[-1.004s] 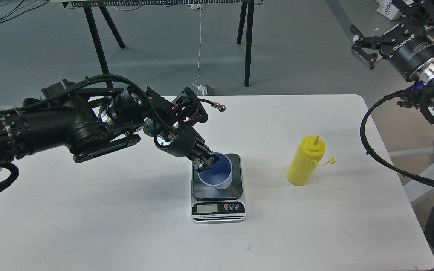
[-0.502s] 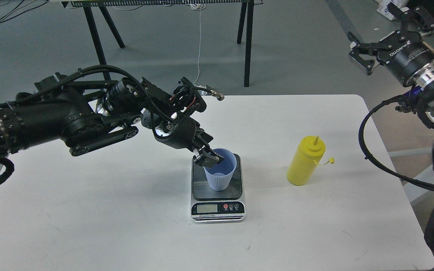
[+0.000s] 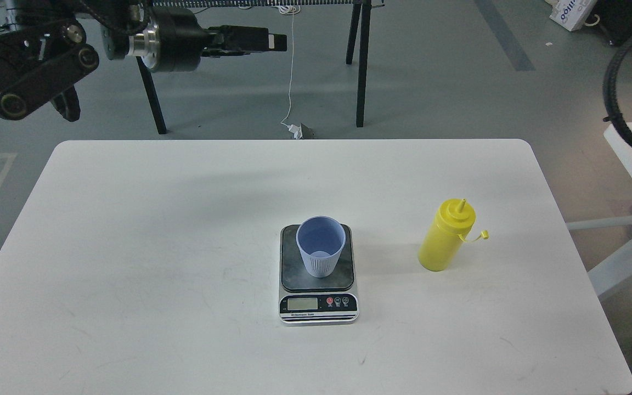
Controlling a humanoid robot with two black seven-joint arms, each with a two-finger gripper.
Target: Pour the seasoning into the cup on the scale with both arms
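The blue-grey ribbed cup stands upright and alone on the dark platform of the scale, near the table's middle. The yellow seasoning bottle stands upright on the table right of the scale, its small cap hanging off on its tether. My left arm is lifted away at the top left, above the floor behind the table. Its gripper points right and is seen dark and side-on, holding nothing that I can see. Of my right arm only a black cable shows at the right edge; its gripper is out of view.
The white table has rounded corners. Black trestle legs and a hanging white cord stand behind it on the grey floor. A white frame stands close to the table's right edge.
My left gripper has let go of the cup's rim and the arm has swung up and back to the top left. The right gripper has left the view. The cup stays upright on the scale.
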